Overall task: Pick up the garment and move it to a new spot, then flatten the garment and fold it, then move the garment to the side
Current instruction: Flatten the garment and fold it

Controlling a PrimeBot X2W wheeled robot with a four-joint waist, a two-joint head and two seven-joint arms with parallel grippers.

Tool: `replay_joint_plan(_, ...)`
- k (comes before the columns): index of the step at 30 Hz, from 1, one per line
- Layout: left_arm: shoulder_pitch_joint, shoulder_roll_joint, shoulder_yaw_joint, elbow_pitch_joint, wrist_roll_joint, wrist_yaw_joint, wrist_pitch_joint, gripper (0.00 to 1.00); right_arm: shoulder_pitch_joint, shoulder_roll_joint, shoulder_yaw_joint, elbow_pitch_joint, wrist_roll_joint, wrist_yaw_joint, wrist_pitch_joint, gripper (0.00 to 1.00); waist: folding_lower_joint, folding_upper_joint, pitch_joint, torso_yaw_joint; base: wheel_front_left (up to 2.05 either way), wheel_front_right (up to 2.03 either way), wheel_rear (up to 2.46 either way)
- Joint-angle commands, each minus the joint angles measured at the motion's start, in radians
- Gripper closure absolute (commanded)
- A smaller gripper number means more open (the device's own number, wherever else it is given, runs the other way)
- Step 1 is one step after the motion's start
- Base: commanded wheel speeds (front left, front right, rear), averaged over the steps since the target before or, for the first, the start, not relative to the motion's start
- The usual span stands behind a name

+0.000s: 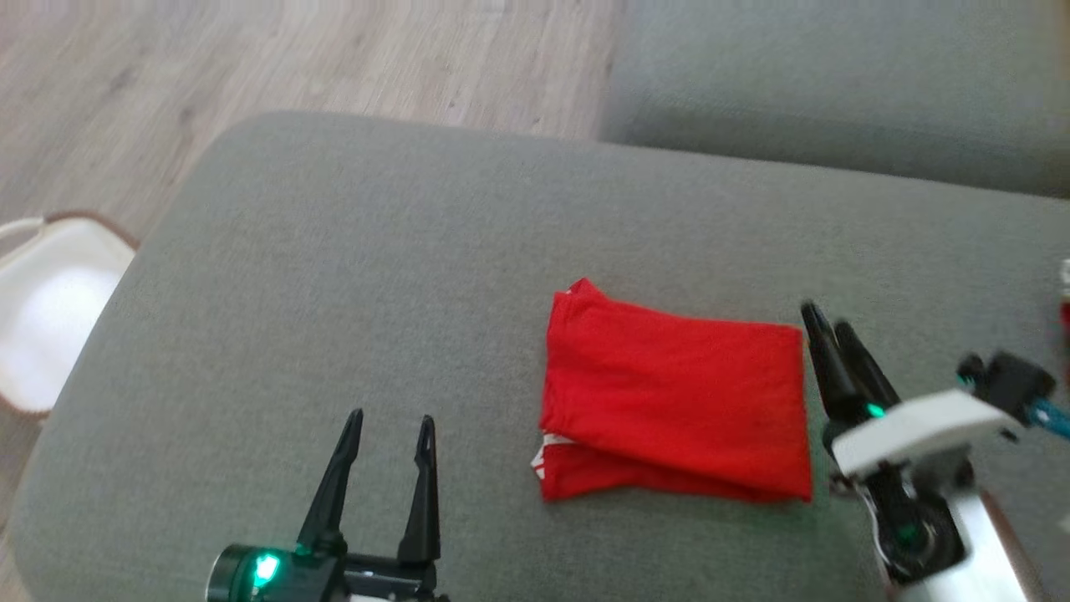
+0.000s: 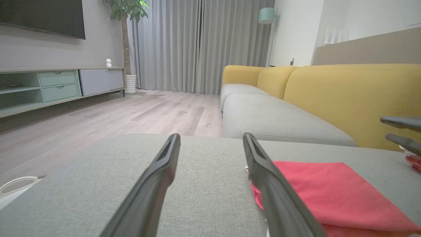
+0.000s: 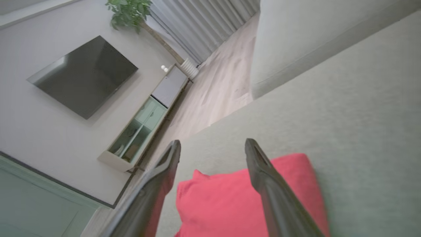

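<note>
While the folded red garment (image 1: 677,401) lies on the grey cushion (image 1: 376,251), the left end effector (image 1: 390,415) stands open apart from it and the right end effector (image 1: 823,316) open beside its right edge — a shallow pinch there could lift one layer, undoing the fold.

No text is legible; white marks on the garment (image 1: 677,401) are unreadable.

The left tool (image 1: 391,418) is pointing straight ahead, jaws wide apart; the right tool (image 1: 825,318), rolled sideways, is angling inward, jaws likewise parted.
</note>
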Motion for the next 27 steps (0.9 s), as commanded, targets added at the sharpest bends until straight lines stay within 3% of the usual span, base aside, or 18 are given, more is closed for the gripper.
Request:
replay_joint_plan(1, -0.023, -0.011, 0.038, -0.033, -0.004, -0.002, -0.009, 0.0, -0.024, -0.008, 0.015, -0.042, -0.01, -0.001, 0.004, 0.0, 0.0001, 0.0, -0.018, -0.014, 0.0, 0.0, 0.0)
replay_joint_plan(12, 0.042, -0.012, 0.087, -0.027, -0.008, -0.014, -0.009, 0.0, 0.166, -0.015, -0.102, -0.137, -0.082, -0.001, 0.013, 0.0, 0.0001, 0.0, -0.079, -0.023, 0.0, 0.0, 0.0)
replay_joint_plan(20, 0.087, -0.001, 0.12, -0.024, 0.009, -0.03, -0.009, 0.0, 0.296, -0.063, -0.042, -0.185, -0.392, -0.001, -0.177, 0.0, 0.0001, 0.0, -0.112, -0.076, 0.0, 0.0, 0.0)
replay_joint_plan(27, 0.104, 0.003, 0.128, -0.012, 0.032, -0.047, -0.009, 0.0, 0.366, -0.003, -0.059, -0.13, -0.597, -0.001, -0.357, 0.0, 0.0001, 0.0, -0.128, -0.125, 0.0, 0.0, 0.0)
